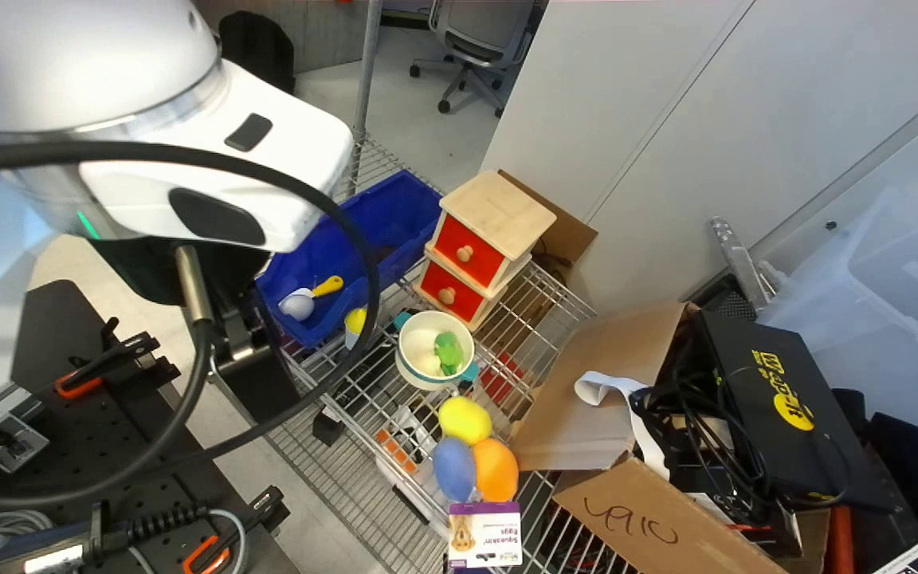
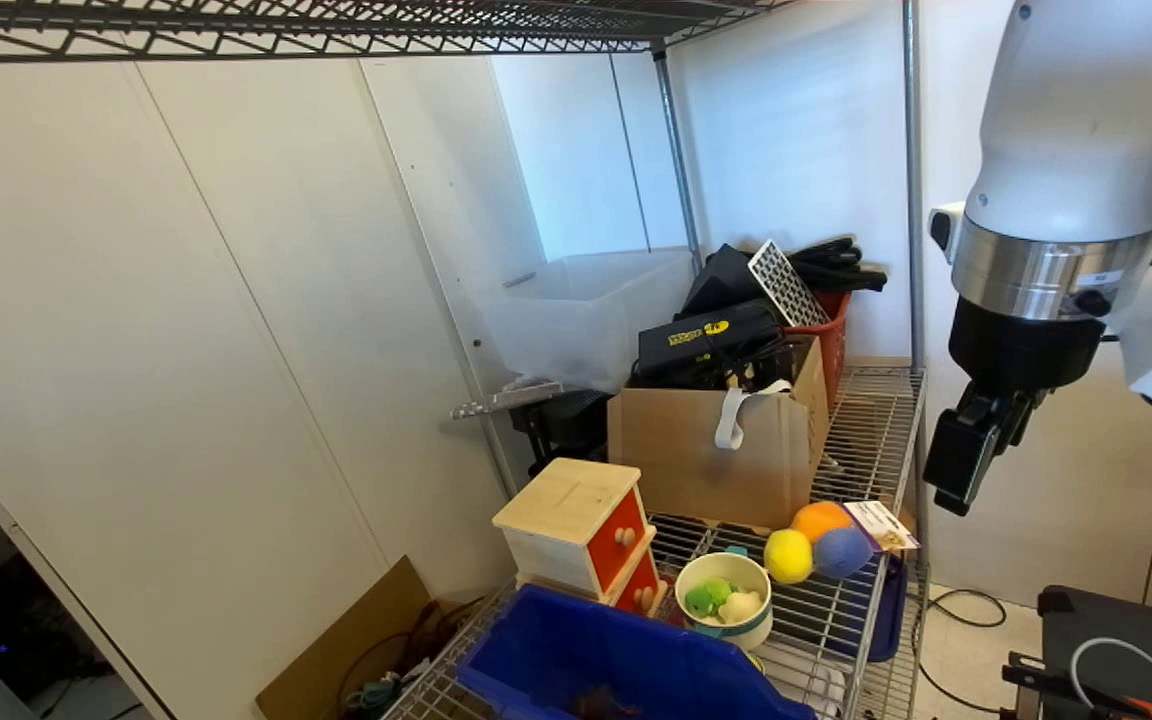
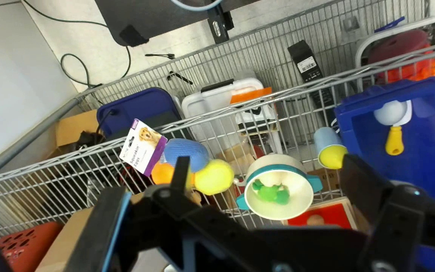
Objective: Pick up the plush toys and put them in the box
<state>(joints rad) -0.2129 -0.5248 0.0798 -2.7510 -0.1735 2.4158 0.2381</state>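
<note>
Three egg-shaped plush toys lie touching on the wire shelf: yellow (image 1: 464,420), orange (image 1: 496,470) and blue (image 1: 453,469). A printed card (image 3: 144,147) is beside them. They also show in the wrist view as yellow (image 3: 214,176), blue (image 3: 187,153) and partly hidden orange (image 3: 162,173). The box, a deep-blue bin (image 2: 626,640), stands at the shelf's other end. It also shows in the wrist view (image 3: 429,166), with a white scoop with a yellow handle (image 3: 394,139) inside. My gripper (image 3: 266,162) is open and empty, high above the shelf, its fingers wide apart.
A cream pot (image 1: 435,351) with a green toy inside stands between the eggs and the bin. A light-blue cup (image 3: 327,143) with yellow inside is beside the bin. A wooden red-drawer cabinet (image 1: 483,247), a cardboard box (image 2: 706,455) and shelf posts stand around. An upper shelf (image 2: 336,35) hangs overhead.
</note>
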